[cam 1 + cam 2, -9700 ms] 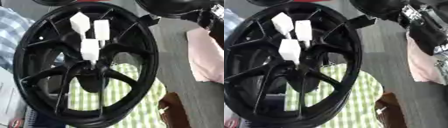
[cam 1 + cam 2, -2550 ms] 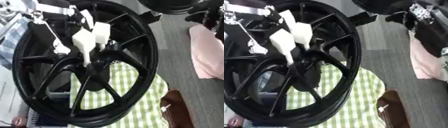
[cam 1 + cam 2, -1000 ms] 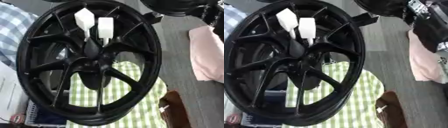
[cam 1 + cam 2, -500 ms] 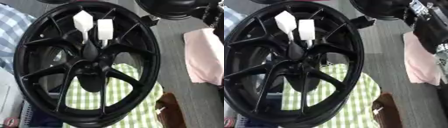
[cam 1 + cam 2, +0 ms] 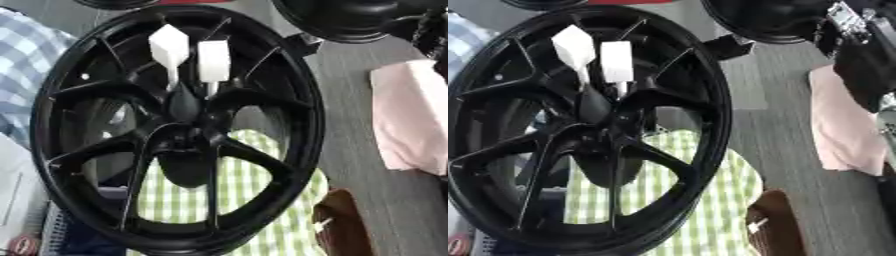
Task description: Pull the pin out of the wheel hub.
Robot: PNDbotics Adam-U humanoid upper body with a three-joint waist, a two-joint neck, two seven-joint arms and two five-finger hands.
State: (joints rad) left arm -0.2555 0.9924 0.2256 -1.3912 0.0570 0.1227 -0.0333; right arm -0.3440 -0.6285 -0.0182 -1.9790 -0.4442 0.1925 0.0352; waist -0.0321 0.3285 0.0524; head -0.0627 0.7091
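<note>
Grey flooring (image 5: 359,100) runs behind a black wheel hub (image 5: 179,125) that fills the left and centre of both views, standing over a green checked cloth (image 5: 236,200). Two white pins (image 5: 214,61) with block-shaped heads sit side by side in the hub's upper spokes, stems pointing toward the centre. A pink cloth (image 5: 411,117) lies at right. One hand is partly visible at upper right; the other is out of view.

Black wheel hub (image 5: 179,130), white pins (image 5: 214,61), green-checked cloth (image 5: 236,200), pink cloth (image 5: 411,115).
</note>
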